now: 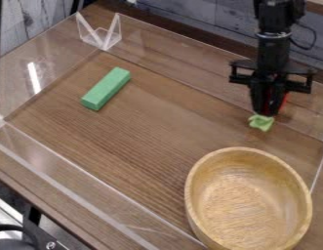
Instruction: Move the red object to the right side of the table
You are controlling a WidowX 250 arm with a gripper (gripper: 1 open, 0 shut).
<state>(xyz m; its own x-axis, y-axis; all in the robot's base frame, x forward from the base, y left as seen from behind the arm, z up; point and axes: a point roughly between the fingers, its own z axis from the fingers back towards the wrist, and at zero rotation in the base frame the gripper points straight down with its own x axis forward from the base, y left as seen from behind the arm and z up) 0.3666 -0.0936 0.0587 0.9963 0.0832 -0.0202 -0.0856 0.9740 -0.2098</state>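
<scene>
Gripper (pixel 268 111): pointing down at the table's right side, jaws clenched on the red object (pixel 262 121); its pale green stub showing below the fingers, red body partly hidden.

Bowl (pixel 250 200): sitting nearest, front right, close beneath the likely drop spot, so crowding it.

Table (pixel 138 137): bearing everything.

Green block (pixel 106 88): lying further back, left, well apart, untouched.

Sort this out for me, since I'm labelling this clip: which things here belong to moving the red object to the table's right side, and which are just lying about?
Part of the job:
gripper, shut
red object, its green leafy end showing under the gripper, red body partly hidden
table

Lying about:
green block
wooden bowl
clear stand
</scene>
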